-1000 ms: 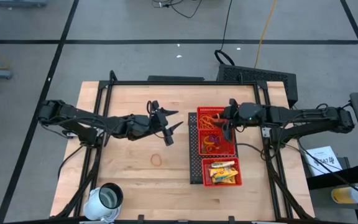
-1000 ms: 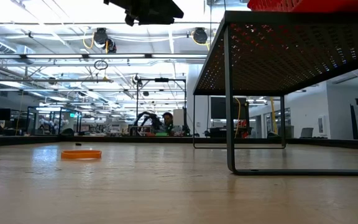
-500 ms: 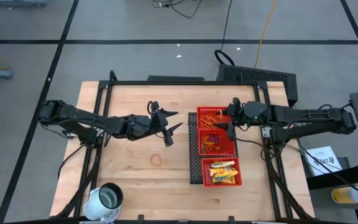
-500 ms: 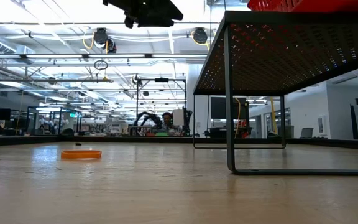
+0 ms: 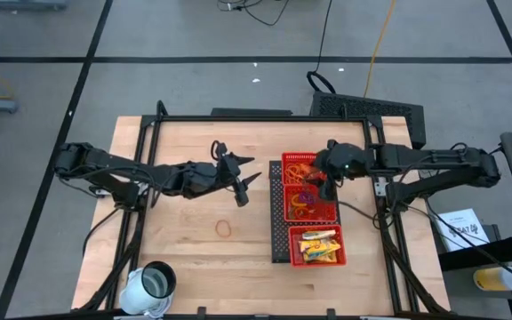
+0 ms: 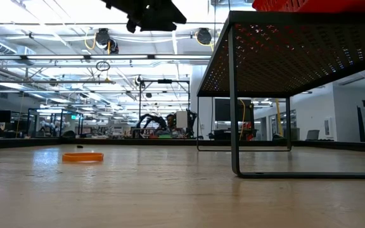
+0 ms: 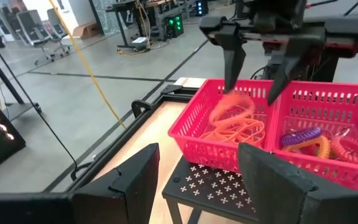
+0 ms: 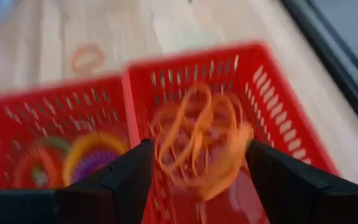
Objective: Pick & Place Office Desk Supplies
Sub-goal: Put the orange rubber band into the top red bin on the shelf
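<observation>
Orange rubber bands point(image 8: 197, 140) btwn open right end effector point(image 8: 194, 171) fingers, over tray point(image 8: 291, 118).

I am working in a large open robotics lab: past the pale wooden table point(image 6: 170, 190) I see rows of black-framed workstations point(image 6: 163, 111), bright ceiling strip lights point(image 6: 62, 58), grey tiled floor point(image 5: 52, 98) and loose black and yellow cables point(image 5: 376, 40).

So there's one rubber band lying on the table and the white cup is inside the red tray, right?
Not quite. The rubber band does lie on the table, but the white cup is not in the red tray. The high view shows it at the table's corner, far from the tray.
</observation>
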